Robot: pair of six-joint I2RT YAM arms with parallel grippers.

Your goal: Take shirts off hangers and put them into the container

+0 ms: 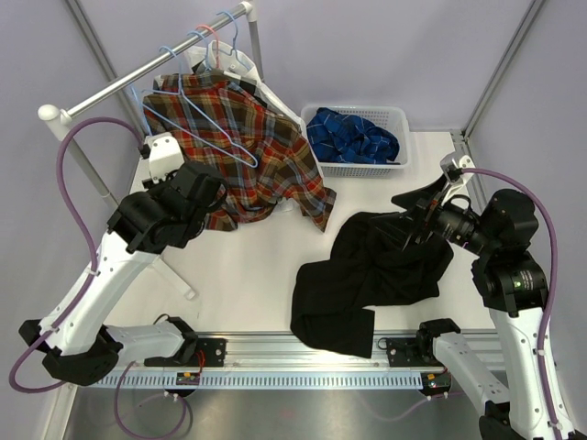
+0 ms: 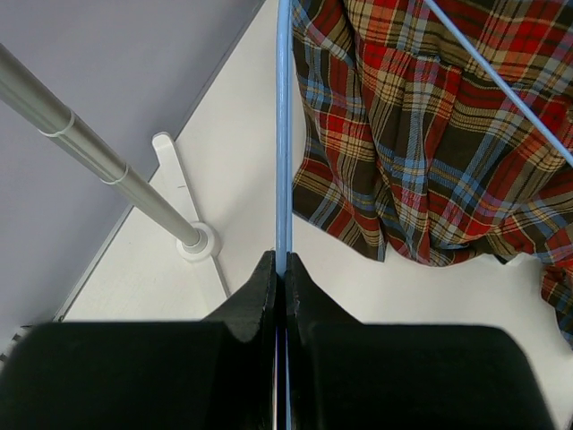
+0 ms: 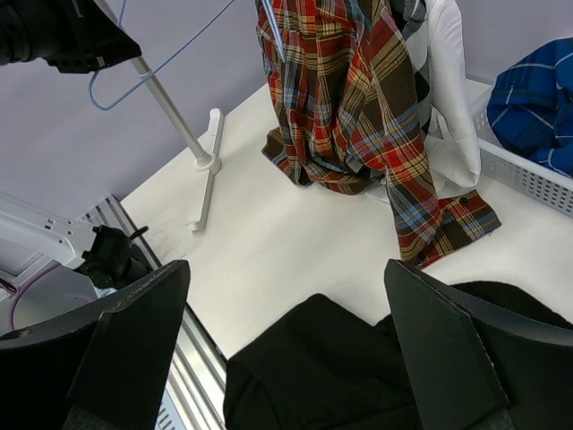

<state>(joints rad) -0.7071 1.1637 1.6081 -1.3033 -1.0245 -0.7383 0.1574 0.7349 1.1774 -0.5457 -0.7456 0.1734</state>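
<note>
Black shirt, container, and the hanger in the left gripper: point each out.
black shirt (image 1: 376, 266): top external view, middle of the crumpled body.
container (image 1: 362, 170): top external view, near perforated wall.
light blue hanger (image 2: 284, 134): left wrist view, on its straight wire run.

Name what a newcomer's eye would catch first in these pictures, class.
The red-orange plaid shirt hanging by the rail at back left stands out most. A black shirt sprawls across the table at near right, and a blue plaid shirt lies in the basket behind it.
</note>
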